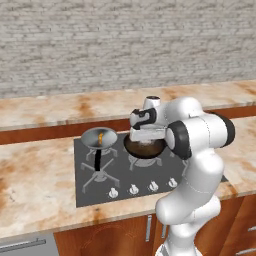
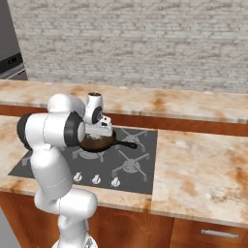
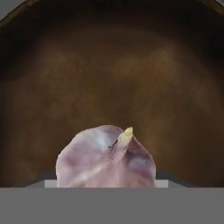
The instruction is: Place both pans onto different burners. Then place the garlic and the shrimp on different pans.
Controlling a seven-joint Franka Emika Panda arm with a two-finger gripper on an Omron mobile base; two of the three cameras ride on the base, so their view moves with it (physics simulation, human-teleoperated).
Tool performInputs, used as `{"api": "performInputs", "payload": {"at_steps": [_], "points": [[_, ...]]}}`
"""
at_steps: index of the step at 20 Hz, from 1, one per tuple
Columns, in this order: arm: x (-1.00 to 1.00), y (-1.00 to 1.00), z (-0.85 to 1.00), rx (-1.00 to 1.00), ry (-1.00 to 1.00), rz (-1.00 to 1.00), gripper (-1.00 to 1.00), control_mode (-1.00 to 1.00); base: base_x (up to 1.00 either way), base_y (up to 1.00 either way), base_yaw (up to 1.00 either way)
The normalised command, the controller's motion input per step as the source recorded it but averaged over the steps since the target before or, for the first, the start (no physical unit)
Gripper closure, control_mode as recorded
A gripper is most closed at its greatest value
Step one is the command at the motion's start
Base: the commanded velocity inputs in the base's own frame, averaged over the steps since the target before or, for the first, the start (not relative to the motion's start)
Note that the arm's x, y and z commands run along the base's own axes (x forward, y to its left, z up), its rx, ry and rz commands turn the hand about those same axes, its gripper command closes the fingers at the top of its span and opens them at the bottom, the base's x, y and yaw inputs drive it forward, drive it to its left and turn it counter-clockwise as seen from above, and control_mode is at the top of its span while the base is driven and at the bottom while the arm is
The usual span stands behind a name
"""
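Note:
The dark pan (image 1: 145, 147) sits on a middle burner of the cooktop (image 1: 90, 192), its black handle (image 2: 127, 144) pointing right. My gripper (image 1: 145, 140) reaches down into it from above. In the hand view the garlic (image 3: 106, 159) fills the bottom centre, close to the camera and above the brown floor of the dark pan (image 3: 113, 78). It hides my fingertips and sits between them, held. The steel pan (image 1: 99, 137) rests on the rear left burner with the orange shrimp (image 1: 101, 136) inside it.
White knobs (image 1: 133, 189) line the cooktop's front edge. A bare grate (image 2: 127, 167) lies at the front right. Marble counter (image 2: 203, 169) stretches to both sides, and a brick wall (image 1: 125, 45) rises behind. My own arm (image 1: 197, 160) stands in front of the cooktop's right part.

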Motion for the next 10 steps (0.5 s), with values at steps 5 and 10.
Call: {"api": "performInputs", "payload": {"at_steps": [5, 10], "points": [[0.0, 0.0, -0.4, 0.0, 0.0, 0.0, 1.0, -1.0, 0.0, 0.0, 0.0], [0.0, 0.0, -0.24, 0.0, 0.0, 0.0, 1.0, -1.0, 0.0, 0.0, 0.0]]}}
